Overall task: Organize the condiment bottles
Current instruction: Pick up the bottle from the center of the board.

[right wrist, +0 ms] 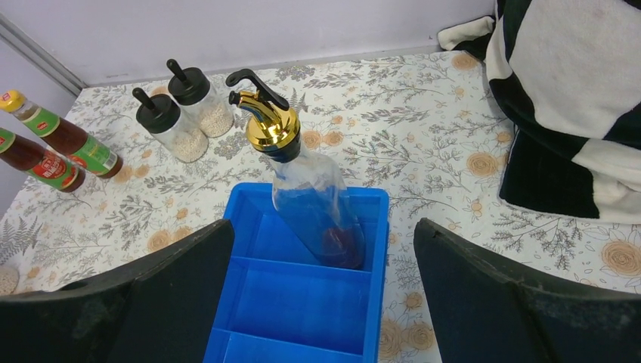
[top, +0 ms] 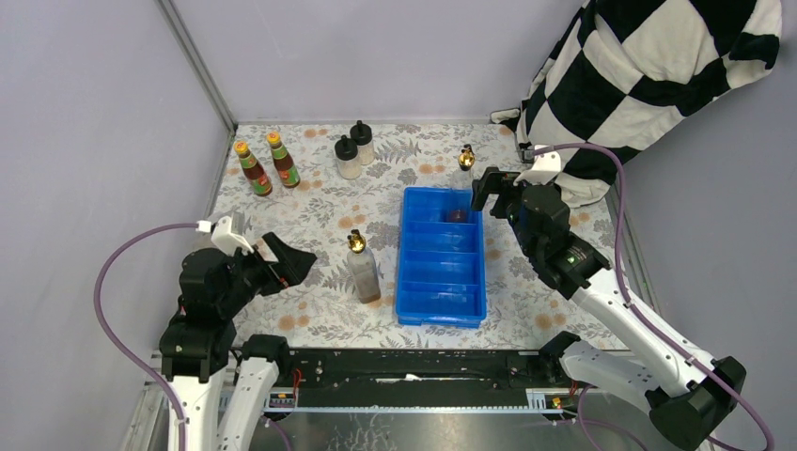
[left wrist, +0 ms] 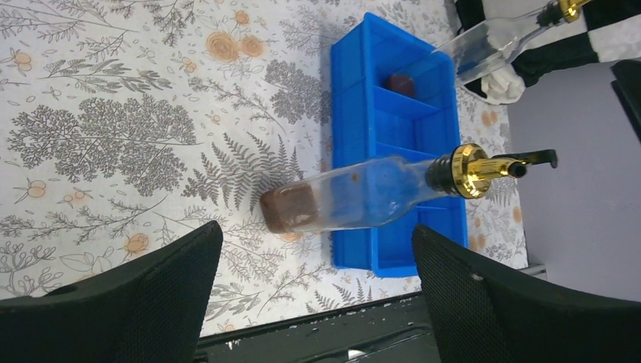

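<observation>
Both released | left gripper [top: 293, 263] faces gold-spouted bottle [top: 363, 274] | right gripper [top: 484, 188] at tray [top: 440, 303] far end

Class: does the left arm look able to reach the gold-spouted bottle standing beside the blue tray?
Probably yes. The left gripper is open and faces the bottle, which stands upright left of the blue tray, with only bare tablecloth between them.

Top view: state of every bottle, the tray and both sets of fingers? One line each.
Gold-spouted bottle in tray: standing in far compartment, not gripped.
Gold-spouted bottle beside tray: upright on table, left of tray.
Orange-capped bottles: upright, far left.
Black-capped bottles: upright, far edge.
Blue tray: other compartments empty.
Left fingers: open, empty.
Right fingers: open, empty.
</observation>
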You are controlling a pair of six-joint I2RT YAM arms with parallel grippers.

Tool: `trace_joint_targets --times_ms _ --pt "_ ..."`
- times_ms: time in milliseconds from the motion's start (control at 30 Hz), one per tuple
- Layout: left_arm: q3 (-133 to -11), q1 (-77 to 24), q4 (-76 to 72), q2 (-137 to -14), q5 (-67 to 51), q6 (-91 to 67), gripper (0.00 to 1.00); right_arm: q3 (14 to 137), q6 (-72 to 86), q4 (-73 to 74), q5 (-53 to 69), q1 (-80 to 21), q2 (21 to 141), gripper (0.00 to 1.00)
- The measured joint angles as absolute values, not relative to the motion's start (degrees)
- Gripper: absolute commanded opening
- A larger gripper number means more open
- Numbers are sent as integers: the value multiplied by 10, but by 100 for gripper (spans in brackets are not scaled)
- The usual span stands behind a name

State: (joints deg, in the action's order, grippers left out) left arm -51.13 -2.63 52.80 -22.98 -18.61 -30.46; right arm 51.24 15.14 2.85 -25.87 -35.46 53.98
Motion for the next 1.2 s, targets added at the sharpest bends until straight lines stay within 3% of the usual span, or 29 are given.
trace_joint_targets --times_ms 200,500,1000,1200 --pt "-528 -24 548 -262 -183 -277 99 511 154 29 -257 -355 540 96" --pt "-682 -22 521 -359 -172 -232 99 511 157 28 -240 -355 566 96" --pt "-780 -22 412 -476 -389 -218 99 515 157 40 -239 -355 571 98" --pt "-757 -70 375 -489 -387 -201 99 551 157 69 -241 -355 570 98"
